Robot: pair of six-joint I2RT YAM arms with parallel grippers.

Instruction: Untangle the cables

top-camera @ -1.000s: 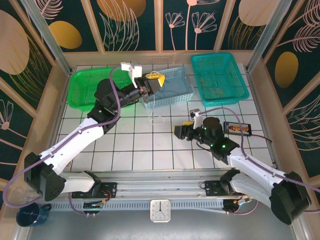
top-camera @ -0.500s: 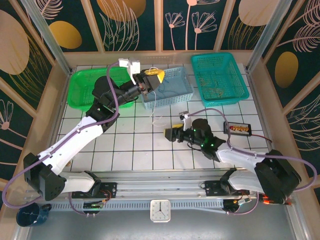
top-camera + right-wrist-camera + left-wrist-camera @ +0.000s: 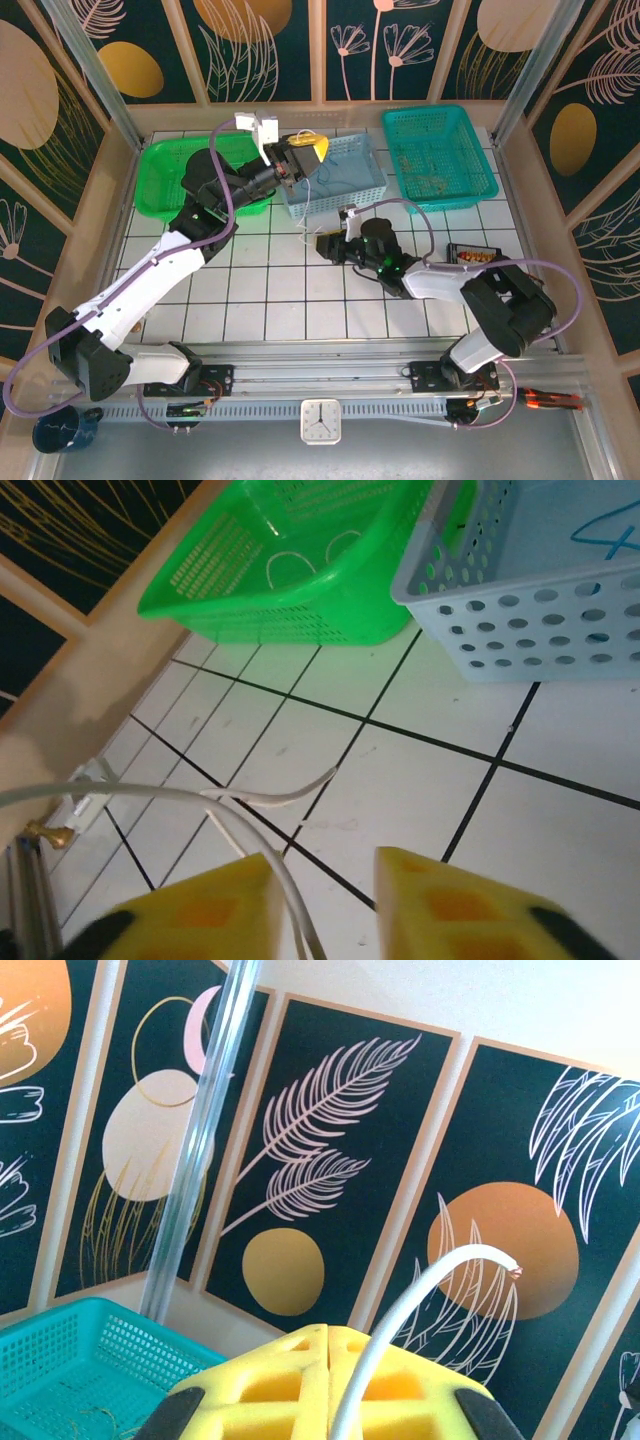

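Observation:
My left gripper (image 3: 308, 152) is raised over the light-blue basket and shut on a whitish cable (image 3: 420, 1300), whose bare end curls up past the yellow pads. That cable (image 3: 309, 205) hangs down to the tiles. My right gripper (image 3: 322, 245) is low over the tiles at the cable's lower part. In the right wrist view the right gripper (image 3: 330, 865) has its jaws apart, and a whitish cable (image 3: 170, 796) runs between them along the left pad. The cable's loose lower end is over the tile. A blue cable (image 3: 610, 535) lies in the light-blue basket.
A green basket (image 3: 165, 165) stands at the back left, a light-blue basket (image 3: 350, 180) in the middle and a teal basket (image 3: 440, 150) at the back right. A small black device (image 3: 470, 255) lies on the tiles to the right.
My right arm has reached left across the tiles to the hanging cable, and its jaws have narrowed. The left gripper has risen slightly, still holding the cable.

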